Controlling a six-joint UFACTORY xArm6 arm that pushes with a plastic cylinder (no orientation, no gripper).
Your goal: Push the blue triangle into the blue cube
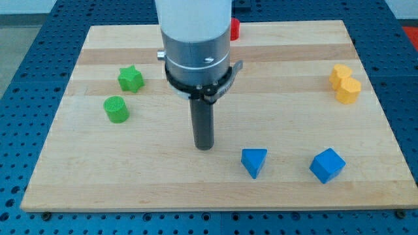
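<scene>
Here, nearest you along the worktop's (98, 189) bottom edge, the blue triangle (254, 161) sits just right of my tip (204, 147) and a shade nearer the camera, apart from it, not touching. Farther right, well apart from the tip, stands the blue cube (326, 165). You have no gripper to open or close, only the rod, so nothing is held. The triangle looks small, rigid and light, likely to slide easily and to spin if struck off-centre; press its left face squarely. Beyond, left of the tip, lie the green cylinder (117, 109) and green star (130, 79); far right, two yellow blocks (345, 84); farthest, a red block (234, 29), shape unclear.
</scene>
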